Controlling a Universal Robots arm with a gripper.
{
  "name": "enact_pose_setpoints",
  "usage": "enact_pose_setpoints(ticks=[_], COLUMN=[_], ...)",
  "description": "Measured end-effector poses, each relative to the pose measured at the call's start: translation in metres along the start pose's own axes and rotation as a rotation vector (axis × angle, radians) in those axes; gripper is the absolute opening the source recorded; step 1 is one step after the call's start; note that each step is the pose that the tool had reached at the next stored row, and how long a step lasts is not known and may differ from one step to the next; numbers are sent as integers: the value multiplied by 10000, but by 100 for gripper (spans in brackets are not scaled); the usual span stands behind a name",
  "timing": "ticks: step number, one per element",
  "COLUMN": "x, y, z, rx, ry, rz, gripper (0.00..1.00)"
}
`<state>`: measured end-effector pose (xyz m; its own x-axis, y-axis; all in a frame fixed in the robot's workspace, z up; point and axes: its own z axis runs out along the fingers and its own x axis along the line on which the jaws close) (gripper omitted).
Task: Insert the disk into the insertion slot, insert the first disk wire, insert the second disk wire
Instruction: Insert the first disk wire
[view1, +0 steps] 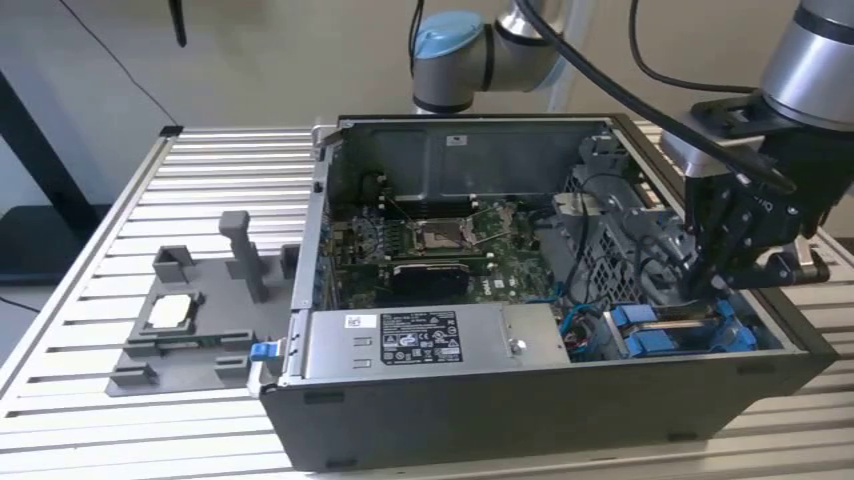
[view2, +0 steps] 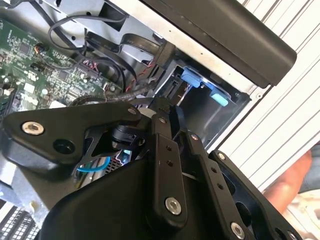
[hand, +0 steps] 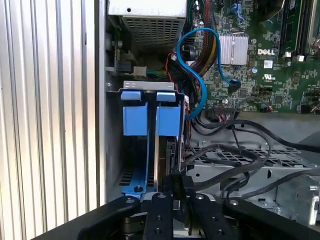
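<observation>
Lower right of the exterior view: the insertion slot is hemmed by black cables, the power-supply box and the case wall. Approach is open from above only.

One claw, one computer case, several blue tabs.

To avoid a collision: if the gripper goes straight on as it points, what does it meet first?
Probably the bottom of the insertion slot, met by the disk held in the gripper; depth is unclear, so they may already touch.
</observation>
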<state>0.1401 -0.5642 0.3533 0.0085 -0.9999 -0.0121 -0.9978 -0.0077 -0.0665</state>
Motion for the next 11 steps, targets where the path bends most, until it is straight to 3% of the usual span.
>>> enact_pose_setpoints(ticks=[7,11], x=[6,7], y=[-43,-54], z=[87,116], rx=[23,27], ry=[11,32], rz=[123,398], gripper=[19,19])
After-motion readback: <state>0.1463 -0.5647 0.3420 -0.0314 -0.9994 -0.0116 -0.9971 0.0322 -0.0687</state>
